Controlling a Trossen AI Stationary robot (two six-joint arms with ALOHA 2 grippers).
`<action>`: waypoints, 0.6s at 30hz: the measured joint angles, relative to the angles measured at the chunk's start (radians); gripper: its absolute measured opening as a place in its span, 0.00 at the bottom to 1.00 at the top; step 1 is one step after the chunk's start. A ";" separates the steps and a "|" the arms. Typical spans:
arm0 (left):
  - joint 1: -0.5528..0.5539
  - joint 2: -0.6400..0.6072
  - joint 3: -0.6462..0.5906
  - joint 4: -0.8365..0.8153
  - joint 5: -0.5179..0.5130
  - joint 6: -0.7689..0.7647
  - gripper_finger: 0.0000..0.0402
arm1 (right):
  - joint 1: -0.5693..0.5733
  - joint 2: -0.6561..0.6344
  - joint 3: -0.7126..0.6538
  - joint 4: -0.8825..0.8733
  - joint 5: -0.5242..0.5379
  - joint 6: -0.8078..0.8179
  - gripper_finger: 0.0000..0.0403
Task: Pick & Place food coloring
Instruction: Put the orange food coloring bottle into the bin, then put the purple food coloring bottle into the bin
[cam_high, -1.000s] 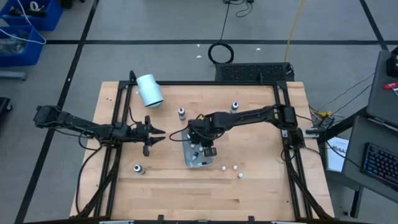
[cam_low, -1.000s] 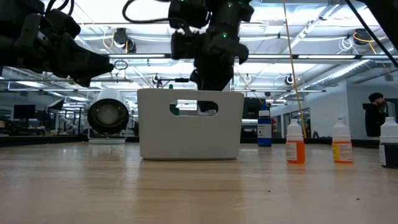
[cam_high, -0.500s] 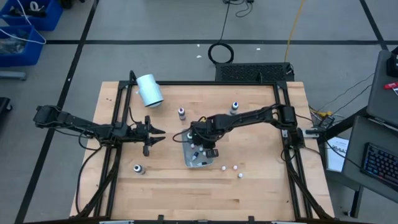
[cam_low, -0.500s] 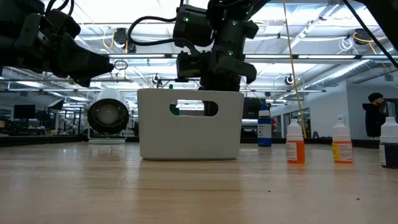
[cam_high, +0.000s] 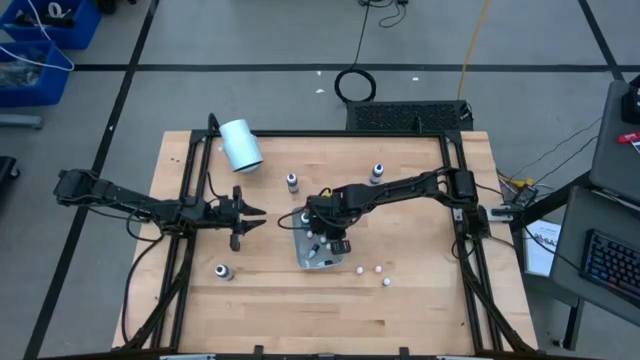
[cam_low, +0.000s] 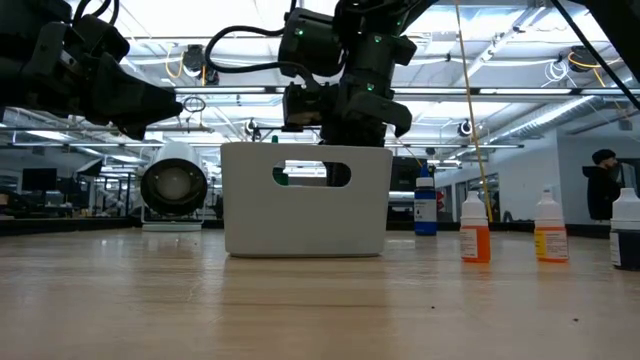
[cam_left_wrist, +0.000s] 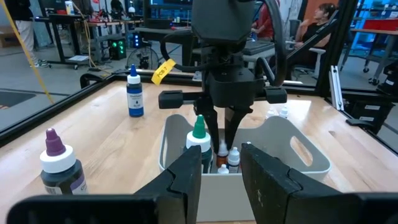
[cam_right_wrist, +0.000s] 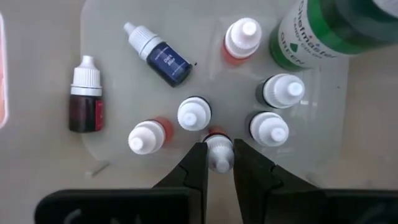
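Observation:
A whitish-grey plastic tray (cam_high: 303, 258) stands mid-table and holds several small food coloring bottles (cam_right_wrist: 194, 113), most upright, plus a large green-topped bottle (cam_left_wrist: 198, 138). My right gripper (cam_right_wrist: 217, 163) reaches down into the tray and is shut on a small white-capped, red-orange bottle (cam_right_wrist: 218, 148). My left gripper (cam_left_wrist: 221, 177) waits level to the tray's left, its fingers a little apart with nothing between them. More bottles stand on the wood: a purple-topped one (cam_high: 292, 182), a blue one (cam_high: 378, 172) and one near the front left (cam_high: 222, 271). My right gripper pinches the small bottle at its white cap (cam_right_wrist: 219, 155) between the two fingers. The fingers (cam_left_wrist: 229, 127) come steeply from above, pointing down into the tray. The bottle stays upright under them, among the other bottles; whether its base rests on the tray floor is hidden.
A big white cylinder (cam_high: 240, 145) lies on its side at the far left. Three tiny bottles (cam_high: 378, 268) stand on the wood right of the tray's near end. Black frame rails (cam_high: 190, 200) run along both sides of the table.
My right gripper has gone down into the tray with the small bottle, staying shut, and has then kept still. In the low view its head has sunk to the tray's rim.

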 joint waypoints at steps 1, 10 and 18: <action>0.000 0.000 0.000 0.000 0.000 0.000 0.29 | 0.000 0.000 0.000 -0.001 0.000 0.001 0.10; 0.000 0.000 0.000 0.000 0.000 0.000 0.29 | 0.000 0.000 0.000 0.030 0.001 0.024 0.22; 0.000 0.000 0.000 0.000 0.000 0.000 0.29 | 0.003 -0.005 0.000 0.026 0.003 0.055 0.36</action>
